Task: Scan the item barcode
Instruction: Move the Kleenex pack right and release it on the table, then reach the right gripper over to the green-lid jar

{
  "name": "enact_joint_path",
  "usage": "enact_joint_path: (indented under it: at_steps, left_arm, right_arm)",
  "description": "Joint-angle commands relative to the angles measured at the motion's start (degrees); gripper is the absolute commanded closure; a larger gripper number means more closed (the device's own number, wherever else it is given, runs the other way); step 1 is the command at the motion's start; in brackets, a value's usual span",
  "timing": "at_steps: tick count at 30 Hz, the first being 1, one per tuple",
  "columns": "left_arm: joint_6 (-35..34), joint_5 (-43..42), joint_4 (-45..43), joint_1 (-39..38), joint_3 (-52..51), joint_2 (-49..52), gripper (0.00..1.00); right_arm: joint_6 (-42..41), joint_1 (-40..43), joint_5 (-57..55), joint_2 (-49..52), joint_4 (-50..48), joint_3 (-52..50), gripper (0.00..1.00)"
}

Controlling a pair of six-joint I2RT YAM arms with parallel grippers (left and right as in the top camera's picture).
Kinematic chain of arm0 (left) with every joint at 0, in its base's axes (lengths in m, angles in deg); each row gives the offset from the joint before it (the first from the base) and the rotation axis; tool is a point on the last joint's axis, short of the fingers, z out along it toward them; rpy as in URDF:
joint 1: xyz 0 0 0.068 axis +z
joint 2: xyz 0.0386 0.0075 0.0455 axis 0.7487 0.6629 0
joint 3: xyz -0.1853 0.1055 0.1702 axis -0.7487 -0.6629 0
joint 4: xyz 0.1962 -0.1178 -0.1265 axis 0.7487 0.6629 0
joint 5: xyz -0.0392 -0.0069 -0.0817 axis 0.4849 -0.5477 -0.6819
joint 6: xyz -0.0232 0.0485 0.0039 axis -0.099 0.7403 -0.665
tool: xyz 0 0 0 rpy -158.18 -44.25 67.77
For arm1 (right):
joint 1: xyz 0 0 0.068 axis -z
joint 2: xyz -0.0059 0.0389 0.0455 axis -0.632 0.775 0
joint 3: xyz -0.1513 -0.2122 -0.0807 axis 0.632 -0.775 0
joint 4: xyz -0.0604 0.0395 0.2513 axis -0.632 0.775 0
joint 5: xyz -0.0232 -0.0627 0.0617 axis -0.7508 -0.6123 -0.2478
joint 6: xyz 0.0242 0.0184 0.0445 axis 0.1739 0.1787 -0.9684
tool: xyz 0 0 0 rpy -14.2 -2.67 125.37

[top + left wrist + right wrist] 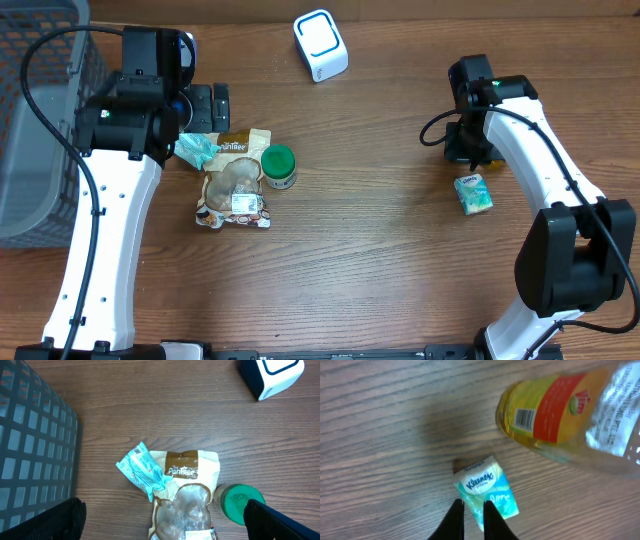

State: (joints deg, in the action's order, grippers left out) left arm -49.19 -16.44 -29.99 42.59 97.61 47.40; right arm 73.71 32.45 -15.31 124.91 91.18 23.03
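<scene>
A teal Kleenex tissue pack (473, 193) (487, 490) lies on the table at the right. My right gripper (472, 507) is nearly shut, and its narrow jaws hang above the pack, holding nothing. Beside it lies a bottle of yellow liquid (560, 410) with a red label and a barcode. The white scanner (320, 45) (272, 375) with a blue ring stands at the back centre. My left gripper (165, 522) (212, 108) hangs wide open above a clear snack bag (235, 180) (187, 495), holding nothing.
A teal wrapper (195, 150) (142, 470) overlaps the snack bag's top left corner. A green-lidded jar (278, 165) (240, 502) stands just right of the bag. A grey mesh basket (35, 120) (30, 445) fills the far left.
</scene>
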Motion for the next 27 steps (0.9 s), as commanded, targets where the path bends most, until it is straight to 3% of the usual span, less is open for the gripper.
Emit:
enact_joint_path:
  at_steps: [1, 7, 10, 11, 12, 15, 18, 27]
  left_arm:
    - [0.9, 0.3, 0.0, 0.1, 0.7, 0.3, 0.01]
    - [0.9, 0.3, 0.0, 0.1, 0.7, 0.3, 0.0]
    - [0.9, 0.3, 0.0, 0.1, 0.7, 0.3, 0.0]
    - [0.9, 0.3, 0.0, 0.1, 0.7, 0.3, 0.0]
    - [0.9, 0.3, 0.0, 0.1, 0.7, 0.3, 0.01]
    - [0.9, 0.3, 0.0, 0.1, 0.7, 0.3, 0.01]
    - [0.9, 0.3, 0.0, 0.1, 0.7, 0.3, 0.0]
    - [0.9, 0.3, 0.0, 0.1, 0.7, 0.3, 0.0]
  right_arm:
    - [-1.1, 0.0, 0.6, -0.4, -1.5, -0.6, 0.81]
    - [-3.5, -1.1, 23.5, -0.4, -5.9, -0.6, 0.45]
    - [-3.5, -2.2, 32.4, -0.4, -7.4, -0.6, 0.32]
    - [-3.5, -2.7, 35.4, -0.4, -8.7, -0.6, 0.11]
    - [-3.6, -3.2, 38.7, -0.4, -10.1, -0.6, 0.0]
    - [-3.3, -5.0, 51.7, -0.4, -14.7, -0.6, 0.0]
    - [-6.9, -7.9, 55.3, -0.4, -19.6, -0.6, 0.0]
    - [-18.5, -25.2, 26.6, -0.4, -27.7, -0.6, 0.0]
